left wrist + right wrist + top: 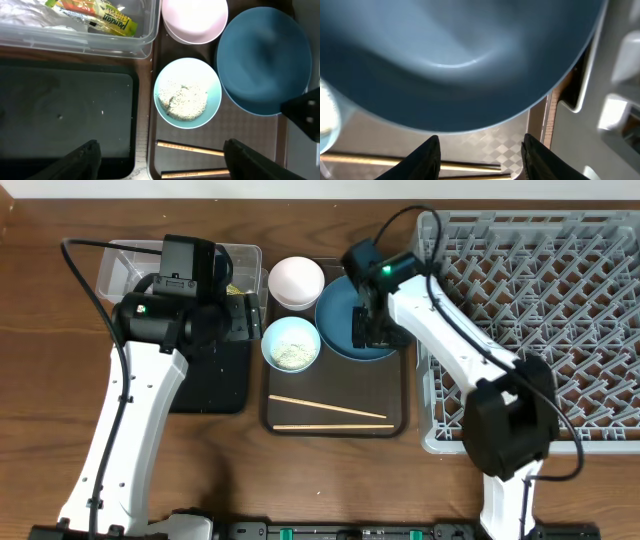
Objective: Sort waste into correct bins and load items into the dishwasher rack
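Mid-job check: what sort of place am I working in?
Probably a dish-clearing station on a wooden table: a grey dishwasher rack, a serving tray carrying a light-blue bowl of rice scraps, and a clear tub holding a wrapper.

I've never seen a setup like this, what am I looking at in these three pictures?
Two robot arms work at a table. One picture looks down from above; the other two come from cameras on the wrists. A brown tray carries a white bowl, a light-blue bowl of rice scraps, a blue plate and two chopsticks. Left of it: a clear tub and a black tray; right: a grey rack. The left gripper hangs open and empty; the right gripper sits at the plate's edge, jaws apart, gripping nothing.
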Tool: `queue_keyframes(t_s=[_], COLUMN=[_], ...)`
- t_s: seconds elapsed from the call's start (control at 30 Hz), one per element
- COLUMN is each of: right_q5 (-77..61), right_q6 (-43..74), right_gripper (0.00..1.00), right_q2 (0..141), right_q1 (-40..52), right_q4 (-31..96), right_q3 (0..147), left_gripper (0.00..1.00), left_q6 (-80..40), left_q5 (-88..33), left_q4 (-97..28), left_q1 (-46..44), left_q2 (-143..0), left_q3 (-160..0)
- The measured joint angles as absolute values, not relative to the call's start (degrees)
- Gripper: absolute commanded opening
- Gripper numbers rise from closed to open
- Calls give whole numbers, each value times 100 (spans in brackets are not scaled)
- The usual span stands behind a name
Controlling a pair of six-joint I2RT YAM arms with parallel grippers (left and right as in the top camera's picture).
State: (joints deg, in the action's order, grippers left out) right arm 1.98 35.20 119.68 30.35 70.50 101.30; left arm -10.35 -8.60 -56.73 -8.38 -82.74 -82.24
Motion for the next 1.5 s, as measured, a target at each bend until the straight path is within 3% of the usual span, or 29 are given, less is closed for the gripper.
queue_keyframes(t_s=[0.6,0.77,1.1,1.5], right_q5=[659,731,679,403], right_q6=[4202,4263,4038,3522], right_gripper=[42,35,2,1], right_q2=[12219,12219,12215,12171], right_q1=[2932,2858,2432,2309], right_q4=[6088,5835,5459,5306], right_q3=[9188,9126,9146,9332], left_gripper=[87,87,87,87], left_q6=[-1044,-1044,-1044,-1044], left_q5=[-860,-860,-858,-860], left_q4=[-5673,-5673,-5673,-5675], left_q1=[-838,-838,-838,-838], left_q2=[-8274,-8274,-8274,-8274], left_q3=[-8224,-8224,-8224,-8224])
